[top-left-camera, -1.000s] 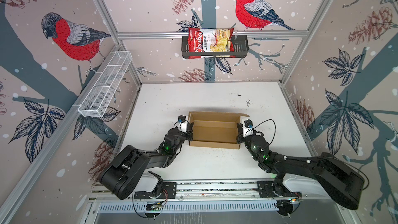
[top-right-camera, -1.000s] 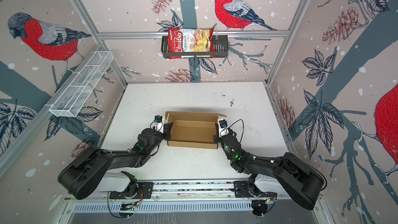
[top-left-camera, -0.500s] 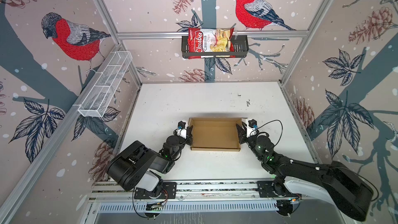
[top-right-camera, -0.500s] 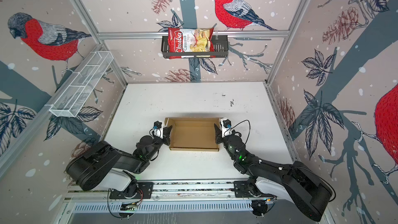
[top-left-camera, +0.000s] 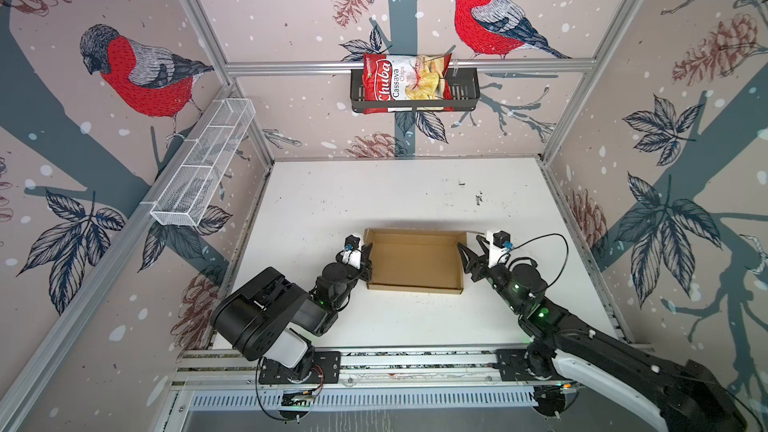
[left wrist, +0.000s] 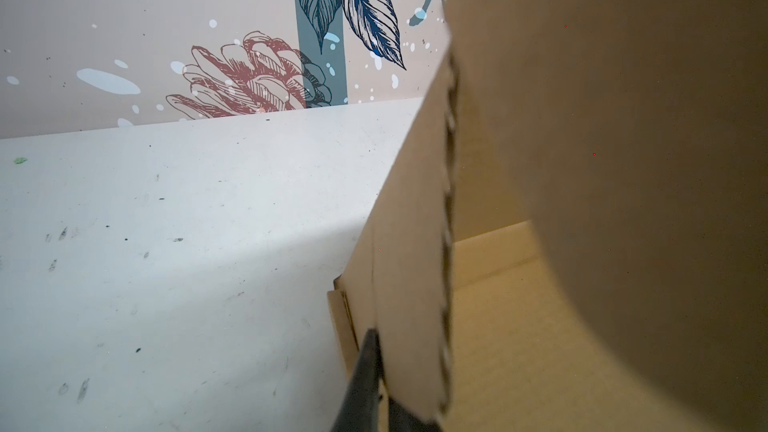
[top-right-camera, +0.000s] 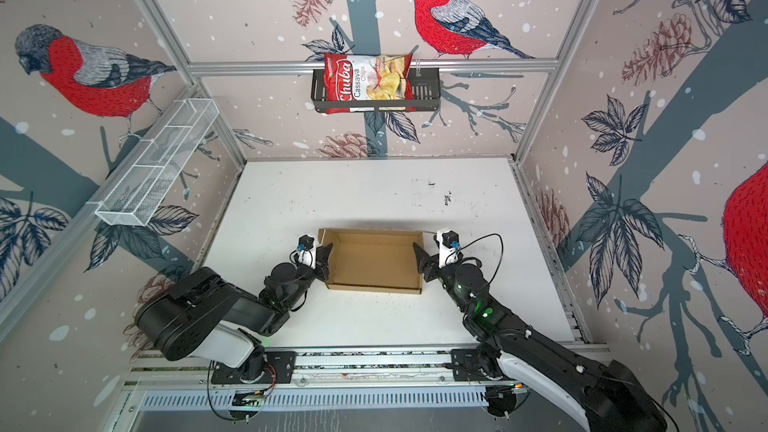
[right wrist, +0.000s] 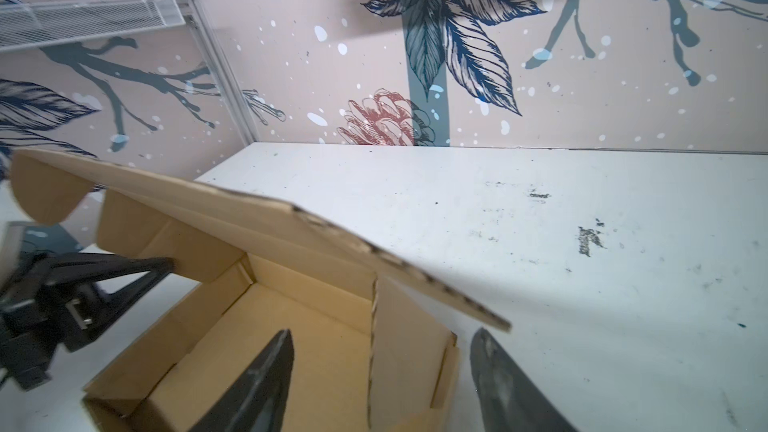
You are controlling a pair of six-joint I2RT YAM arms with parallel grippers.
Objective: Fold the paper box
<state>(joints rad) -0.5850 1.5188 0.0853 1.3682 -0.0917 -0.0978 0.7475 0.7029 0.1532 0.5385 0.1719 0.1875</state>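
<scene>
Moved: right gripper (right wrist: 382,332) jaws opened, straddling right wall of paper box (top-left-camera: 415,261), frame centre.
Hold: left gripper (top-left-camera: 368,261) clamped on left wall.

The white bench (top-left-camera: 395,201) fills the floor of the booth, its surface scratched and flecked, with dark scuff marks (top-left-camera: 478,199) toward the far right. One thing rests on it: the paper box (top-left-camera: 415,261), brown cardboard, standing flat on its base in the near middle, open side up, square to the bench's edges.
</scene>
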